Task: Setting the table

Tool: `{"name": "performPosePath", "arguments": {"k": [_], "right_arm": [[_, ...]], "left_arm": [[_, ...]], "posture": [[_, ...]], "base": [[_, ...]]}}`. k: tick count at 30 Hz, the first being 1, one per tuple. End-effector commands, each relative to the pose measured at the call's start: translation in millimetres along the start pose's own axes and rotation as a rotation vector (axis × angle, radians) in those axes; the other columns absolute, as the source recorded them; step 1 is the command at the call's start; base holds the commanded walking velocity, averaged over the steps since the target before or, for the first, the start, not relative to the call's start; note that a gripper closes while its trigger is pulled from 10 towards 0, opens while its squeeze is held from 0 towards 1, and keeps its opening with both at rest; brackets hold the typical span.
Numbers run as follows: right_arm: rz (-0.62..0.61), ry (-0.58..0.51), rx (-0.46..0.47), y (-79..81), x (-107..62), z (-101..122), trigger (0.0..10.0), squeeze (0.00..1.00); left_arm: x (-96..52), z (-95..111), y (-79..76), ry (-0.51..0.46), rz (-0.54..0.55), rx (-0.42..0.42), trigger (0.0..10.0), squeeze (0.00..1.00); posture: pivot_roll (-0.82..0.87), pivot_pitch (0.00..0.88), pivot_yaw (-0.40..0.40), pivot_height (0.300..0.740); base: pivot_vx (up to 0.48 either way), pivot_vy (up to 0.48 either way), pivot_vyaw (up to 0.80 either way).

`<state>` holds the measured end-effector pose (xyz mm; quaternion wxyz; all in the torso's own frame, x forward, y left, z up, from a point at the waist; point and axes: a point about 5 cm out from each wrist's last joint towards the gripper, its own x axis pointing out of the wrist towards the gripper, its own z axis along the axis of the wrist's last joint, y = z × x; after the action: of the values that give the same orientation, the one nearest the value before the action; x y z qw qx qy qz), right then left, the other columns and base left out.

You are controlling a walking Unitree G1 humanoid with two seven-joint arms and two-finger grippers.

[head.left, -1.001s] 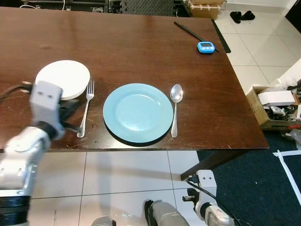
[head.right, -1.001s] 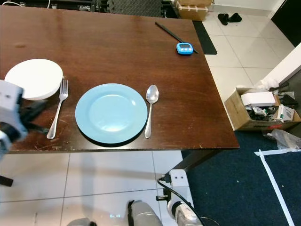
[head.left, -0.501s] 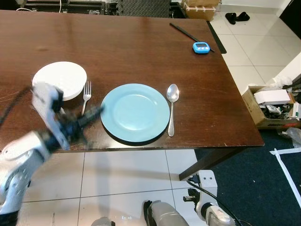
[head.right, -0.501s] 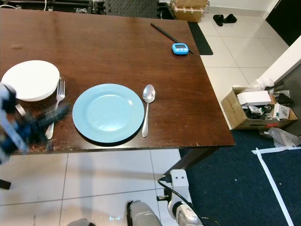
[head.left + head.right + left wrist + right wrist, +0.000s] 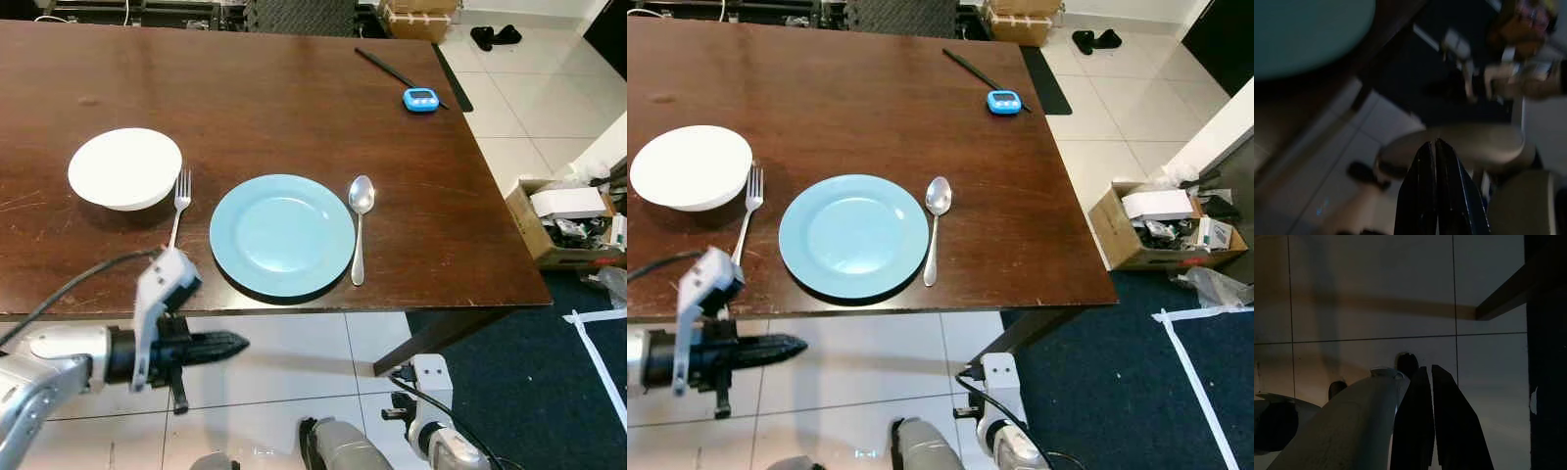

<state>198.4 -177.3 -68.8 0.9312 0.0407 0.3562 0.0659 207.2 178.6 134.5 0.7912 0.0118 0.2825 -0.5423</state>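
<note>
Right gripper (image 5: 1429,377) over tiled floor (image 5: 1361,298).
Black fingers nearly together; pale rounded robot part (image 5: 1347,426) just beside them.

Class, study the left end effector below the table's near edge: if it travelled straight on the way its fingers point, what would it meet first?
The left end effector, fingers together, points toward the robot's right, below the table edge. Nothing stands directly ahead; farther along, the table leg may lie in line, though depth is unclear.

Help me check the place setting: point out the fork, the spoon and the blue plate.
fork (image 5: 175,218), left eye view, on the middle of its handle.
spoon (image 5: 361,195), left eye view, on its bowl.
blue plate (image 5: 282,234), left eye view, on the centre of the plate.
</note>
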Motion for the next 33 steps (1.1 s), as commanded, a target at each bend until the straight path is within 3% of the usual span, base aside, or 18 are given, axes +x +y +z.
{"name": "performPosePath", "arguments": {"k": [1,2,3,4,5,8,10,16,18,19,22,26,28,29,31,32,33], "right_arm": [[-0.014,0.031,0.015,-2.2,-3.5,-9.4,10.0,0.00],[-0.014,0.031,0.015,-2.2,-3.5,-9.4,10.0,0.00],[-0.015,0.033,0.015,-2.2,-3.6,-9.8,10.0,0.00],[-0.015,0.033,0.015,-2.2,-3.6,-9.8,10.0,0.00],[-0.015,0.036,0.015,-1.9,-3.8,-10.6,10.0,0.00],[-0.014,0.037,0.014,-1.6,-3.8,-10.8,10.0,0.00],[-0.012,0.037,0.014,-0.7,-3.4,-10.6,10.0,0.00],[-0.012,0.035,0.017,0.4,-2.7,-9.9,10.0,0.00],[-0.012,0.035,0.017,0.4,-2.7,-9.9,10.0,0.00],[-0.014,0.035,0.019,0.5,-2.6,-9.8,10.0,0.00],[-0.016,0.036,0.020,0.4,-2.6,-9.8,10.0,0.00],[-0.018,0.039,0.020,0.4,-2.7,-10.5,10.0,0.00],[-0.019,0.051,0.016,0.8,-2.9,-12.1,10.0,0.00],[-0.019,0.056,0.014,1.0,-3.0,-12.9,10.0,0.00],[-0.020,0.060,0.013,1.0,-3.1,-13.4,10.0,0.00],[-0.020,0.061,0.013,1.1,-3.2,-13.7,10.0,0.00],[-0.020,0.061,0.013,1.1,-3.2,-13.7,10.0,0.00]], "left_arm": [[8.7,-16.7,-5.0,0.081,0.000,-0.026,0.0,0.00],[8.7,-16.7,-5.0,0.081,0.000,-0.026,0.0,0.00],[11.2,-27.0,-4.2,0.150,0.023,-0.013,0.0,0.00],[11.2,-27.0,-4.2,0.150,0.023,-0.013,0.0,0.00],[14.4,-43.3,-1.3,0.246,0.072,0.001,0.0,0.00],[15.5,-50.2,1.0,0.296,0.098,0.014,0.0,0.00],[18.6,-65.3,4.5,0.379,0.147,0.014,0.0,0.00],[23.5,-93.6,4.1,0.495,0.206,-0.025,0.0,0.00],[23.5,-93.6,4.1,0.495,0.206,-0.025,0.0,0.00],[24.5,-111.5,3.6,0.560,0.258,-0.048,0.0,0.00],[25.3,-122.8,4.2,0.602,0.295,-0.045,0.0,0.00],[27.6,-134.1,8.7,0.630,0.364,-0.055,0.0,0.00],[36.1,-148.2,17.2,0.607,0.478,-0.115,0.0,0.00],[41.2,-154.6,21.7,0.582,0.548,-0.146,0.5,0.00],[46.2,-159.5,24.2,0.549,0.597,-0.190,0.5,0.00],[50.3,-162.2,26.2,0.513,0.636,-0.226,1.5,0.00],[50.3,-162.2,26.2,0.513,0.636,-0.226,1.5,0.00]], "posture": [[0.03,0.110,-0.039,0.740],[0.03,0.110,-0.039,0.740],[0.02,0.118,-0.037,0.740],[0.02,0.118,-0.037,0.740],[0.02,0.118,-0.037,0.740],[0.03,0.118,-0.039,0.740],[0.03,0.117,-0.037,0.740],[0.03,0.114,-0.031,0.740],[0.03,0.114,-0.031,0.740],[0.03,0.111,-0.029,0.740],[0.03,0.111,-0.029,0.740],[0.03,0.107,-0.022,0.740],[0.03,0.105,-0.018,0.740],[0.03,0.103,-0.018,0.740],[0.03,0.103,-0.017,0.740],[0.03,0.101,-0.017,0.740],[0.03,0.101,-0.017,0.740]], "base": [[0.000,0.000,0.00],[0.000,0.000,0.00],[0.000,0.000,0.00],[0.000,0.000,0.00],[0.000,0.000,0.00],[0.000,0.000,0.00],[0.000,0.000,0.00],[0.000,0.000,0.00],[0.000,0.000,0.00],[0.000,0.000,0.00],[0.000,0.000,0.00],[0.000,0.000,0.00],[0.000,0.000,0.00],[0.000,0.000,0.00],[0.000,0.000,0.00],[0.000,0.000,0.00],[0.000,0.000,0.00]]}}
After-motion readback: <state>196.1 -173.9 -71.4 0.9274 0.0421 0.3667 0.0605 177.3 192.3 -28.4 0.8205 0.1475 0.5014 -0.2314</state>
